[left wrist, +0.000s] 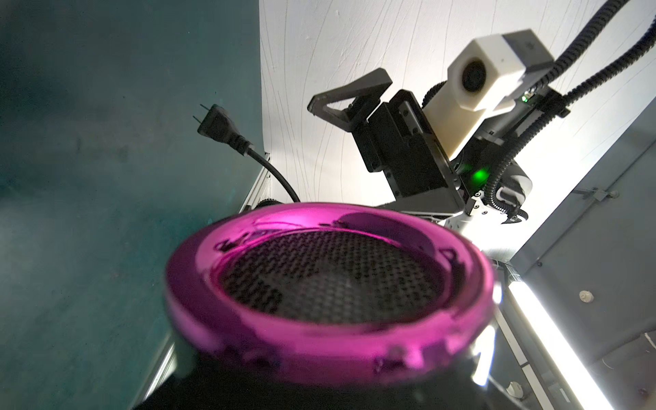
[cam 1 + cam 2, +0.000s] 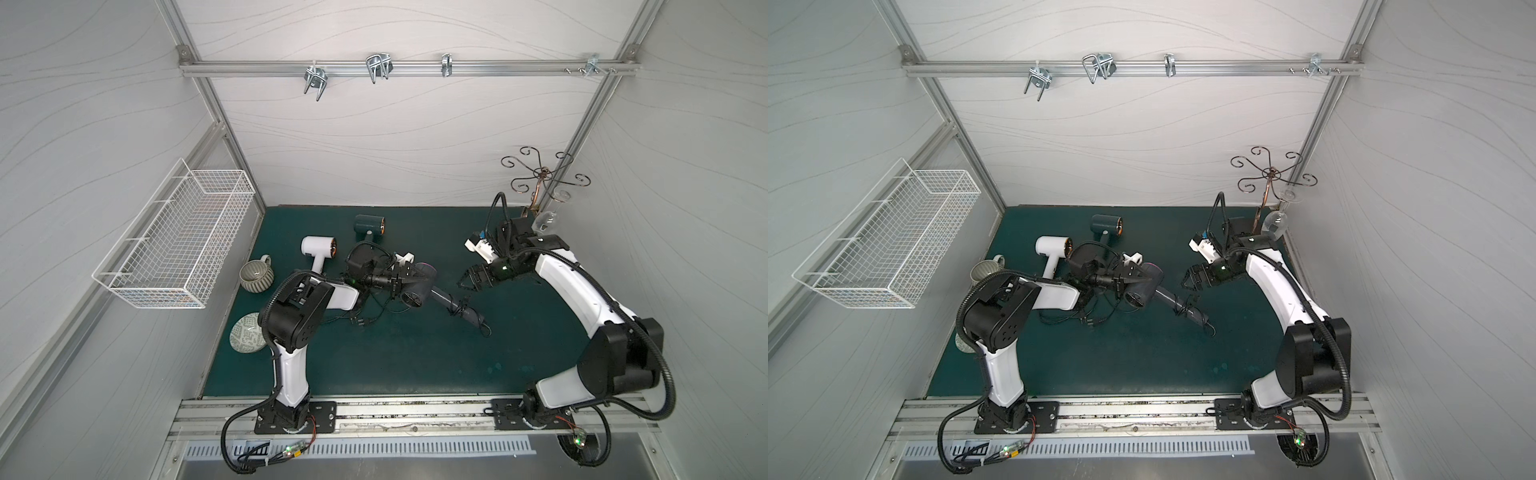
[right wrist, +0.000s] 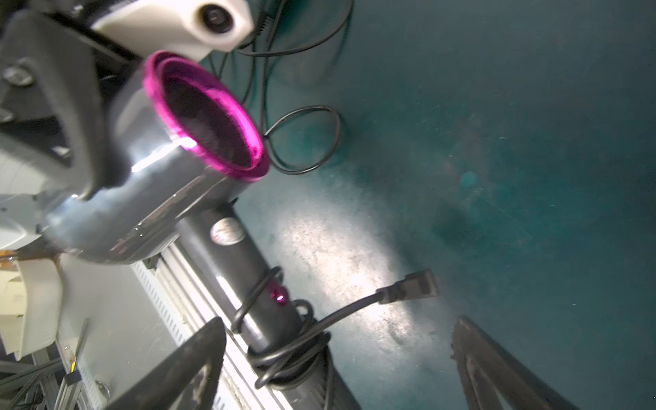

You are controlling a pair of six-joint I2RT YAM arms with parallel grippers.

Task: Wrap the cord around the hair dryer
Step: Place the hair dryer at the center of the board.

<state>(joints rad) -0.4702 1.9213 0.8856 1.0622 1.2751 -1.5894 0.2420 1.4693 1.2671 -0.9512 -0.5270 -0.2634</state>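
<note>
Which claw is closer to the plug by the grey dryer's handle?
Right. The right gripper hovers open beside the plug; the left gripper grips the dryer by its barrel, farther off.

The hair dryer [image 3: 159,198] had a glossy grey plastic shell that caught the light. A shiny, metallic-looking magenta ring [image 1: 319,344] framed a dark, finely perforated grille [image 1: 326,273]. Its cord [image 3: 294,349] looked smooth, black and rubbery. The teal mat [image 3: 497,106] was matt and scuffed. The basket [image 2: 232,216] was white-coated wire.
</note>
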